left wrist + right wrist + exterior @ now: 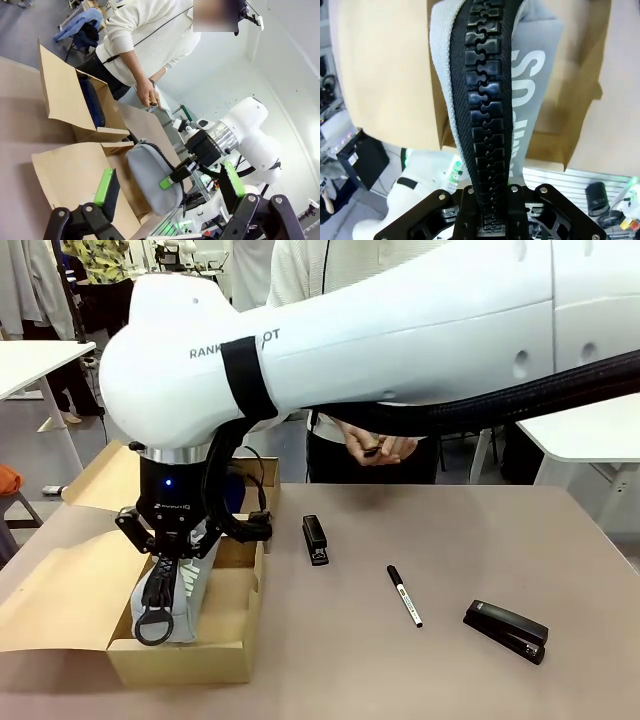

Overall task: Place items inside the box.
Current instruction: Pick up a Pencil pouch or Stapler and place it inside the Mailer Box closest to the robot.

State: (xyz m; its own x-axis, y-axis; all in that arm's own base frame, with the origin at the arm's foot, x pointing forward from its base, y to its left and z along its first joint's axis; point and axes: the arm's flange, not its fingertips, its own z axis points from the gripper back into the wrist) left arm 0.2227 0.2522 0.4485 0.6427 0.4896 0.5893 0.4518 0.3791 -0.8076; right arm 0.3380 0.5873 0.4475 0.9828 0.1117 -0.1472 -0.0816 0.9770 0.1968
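On the desk (450, 530), an open cardboard box (180, 660) sits at about 8 o'clock from the middle in the front view. Its flap is folded out to the left. A dark blue thing (236, 490) lies in a second open box behind the first, half hidden by the wrist.

To the right of the box, at its 2 o'clock, is a small stapler (315, 538). A black marker (404, 595) lies at the box's 3 o'clock, and a larger stapler (505, 631) is farther out, towards 4 o'clock. All three lie on the bare desk, well apart from one another.

At 12 o'clock, across the desk, the person's hands (375, 447) are held together around something small and dark that I cannot make out. The bulky right arm (400, 330) crosses the whole upper picture and hides much of the person.

That arm reaches from the right side over to the box, wrist pointing straight down. The right claw (168, 565) is pressed onto the top of the grey pencil case (195, 585), pinching it along the black zip (482, 100). The case stands nearly upright with its lower end inside the box, near the front wall, and the ring pull (153, 625) hangs at its bottom. Cardboard flanks it on both sides in the right wrist view.

The left claw (167, 172) is spread wide, green pads apart with nothing between them. It hangs off to one side and faces the box.
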